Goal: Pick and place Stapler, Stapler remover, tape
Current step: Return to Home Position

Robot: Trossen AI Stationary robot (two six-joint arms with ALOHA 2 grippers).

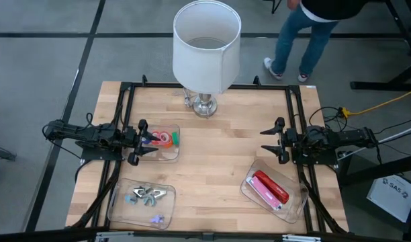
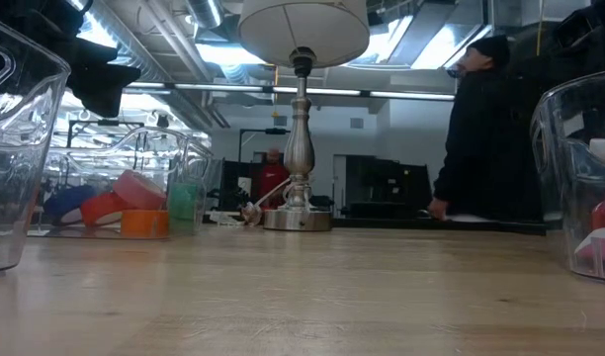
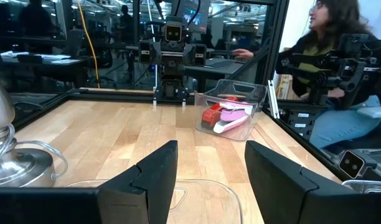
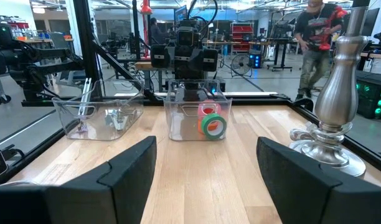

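Clear plastic bins sat nearest me on the pale wooden table (image 1: 212, 161). Grey staple removers (image 1: 146, 195) lay in the left bin (image 1: 118, 208), and a red stapler (image 1: 272, 186) and pink stapler (image 1: 263, 195) lay together in the right bin (image 1: 294, 205). Farther back, both dark arms lay low and level, facing each other. The left gripper (image 1: 154, 144), jaws spread, hung above the bin (image 1: 168, 156) holding the tape (image 1: 166, 138). The right gripper (image 1: 264, 142), jaws likewise spread, hovered over bare wood. Beyond stood a white-shaded lamp (image 1: 205, 47), its metal base half hidden. A person (image 1: 306, 33) was cut off at the frame's edge.
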